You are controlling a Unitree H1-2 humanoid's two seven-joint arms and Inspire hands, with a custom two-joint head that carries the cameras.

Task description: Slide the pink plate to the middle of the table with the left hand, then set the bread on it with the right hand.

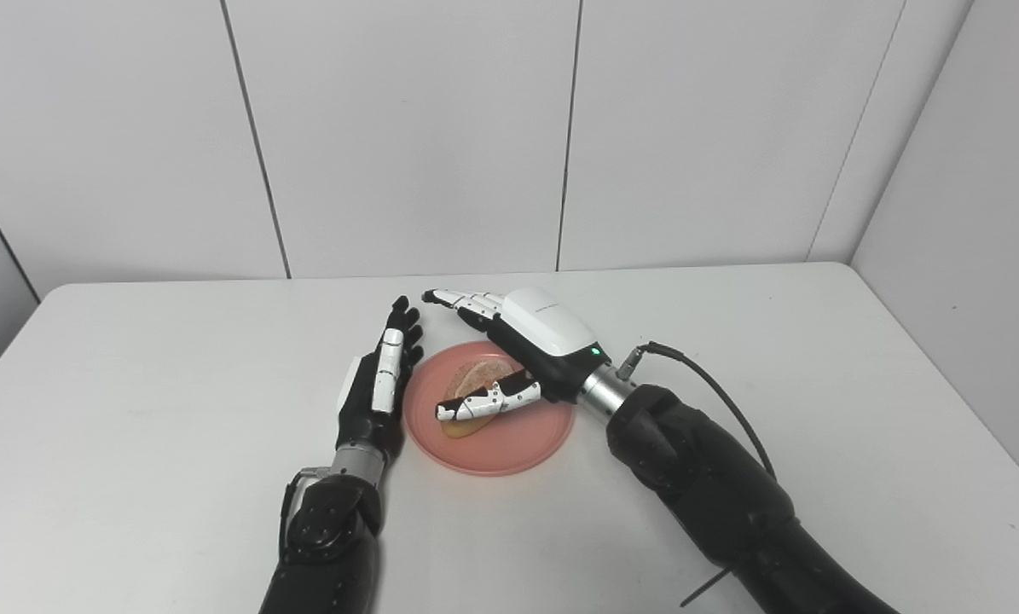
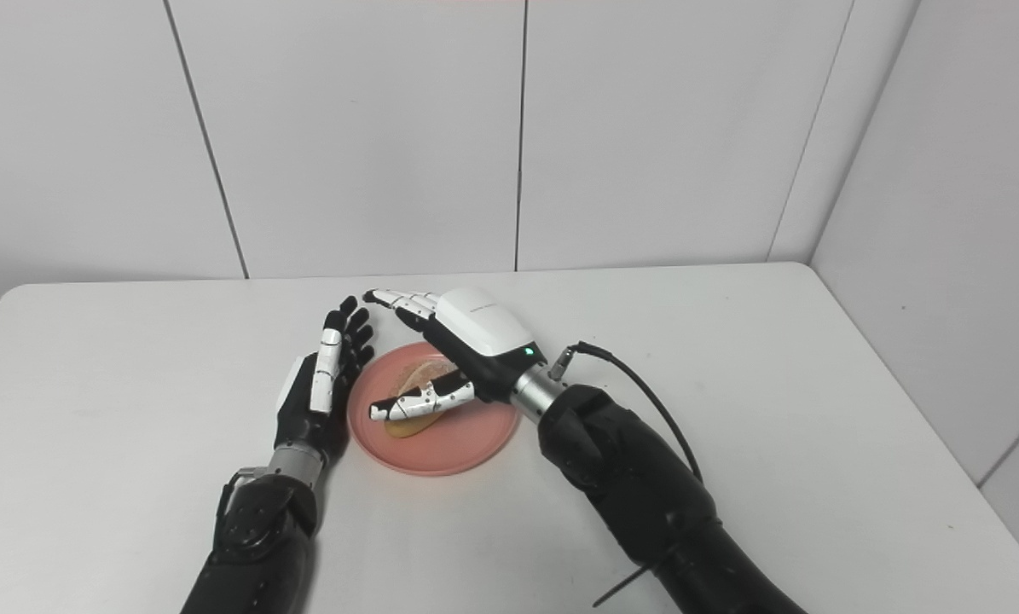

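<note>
Pink plate (image 1: 509,443): mid-table. Bread (image 1: 473,385): lying on plate, under thumb of right hand (image 1: 526,341), fingers spread, released. Left hand (image 1: 381,384): flat, empty, just beside plate's left rim.

We see a white table (image 1: 731,358). On it rests a pink plate (image 1: 509,448), near the middle.

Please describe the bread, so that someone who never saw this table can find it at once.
On the white table, near its middle, lies a round pink plate between the two hands. The bread is the tan roll lying on it, under the right hand, whose fingers are spread open above it.
</note>
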